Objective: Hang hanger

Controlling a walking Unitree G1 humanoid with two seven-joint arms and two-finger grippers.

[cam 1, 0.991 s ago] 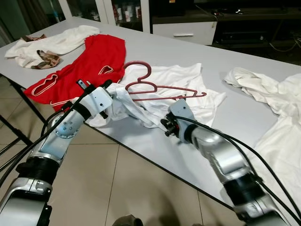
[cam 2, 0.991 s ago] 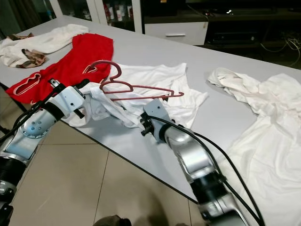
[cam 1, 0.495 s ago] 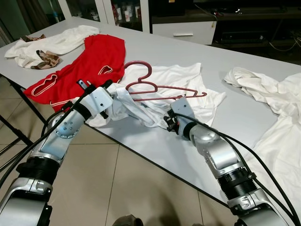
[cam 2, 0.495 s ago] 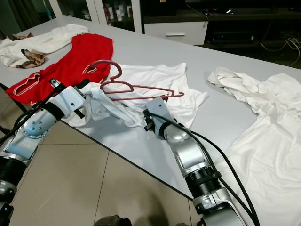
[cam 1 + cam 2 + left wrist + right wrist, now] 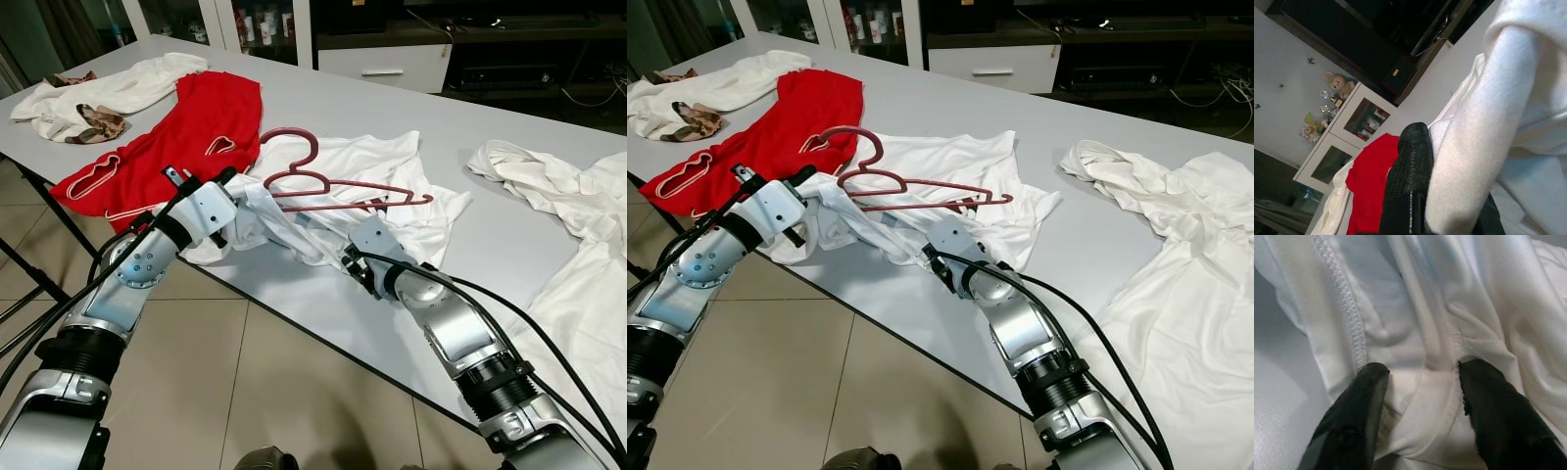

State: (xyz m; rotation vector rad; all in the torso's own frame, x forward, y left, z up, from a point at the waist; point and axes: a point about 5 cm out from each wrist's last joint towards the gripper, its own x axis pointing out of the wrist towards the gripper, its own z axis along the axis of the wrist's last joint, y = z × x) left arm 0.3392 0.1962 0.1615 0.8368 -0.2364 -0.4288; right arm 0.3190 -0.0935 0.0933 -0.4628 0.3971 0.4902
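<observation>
The dark red plastic hanger (image 5: 328, 183) lay with its left end inside the crumpled white T-shirt (image 5: 382, 171), near the front edge of the long grey surface (image 5: 490, 220), its hook pointing towards the red garment with white trim (image 5: 181, 137) spread beside it. The left gripper (image 5: 1415, 191) had a thick fold of the white shirt clamped between its fingers (image 5: 1408, 171), the cloth bulging over the one dark finger that could be seen. The right gripper (image 5: 1420, 416) had its two black fingers (image 5: 1352, 421) spread apart, one on each side of a ribbed hem fold, pressing into the fabric without closing on it.

The step in hand looked like getting the shirt open so the rest of the hanger could go into it. To do that well, the right fingers would need to close on one layer of hem only (the fold between them seemed to be doubled), since a pinch through both layers would keep the opening sealed. The left grip should hold steady and taut as the counter-pull. The hanger was only partly inside the shirt between the two arms, so any hard tug risked sliding it off the edge; a slow, level spread seemed safer.
</observation>
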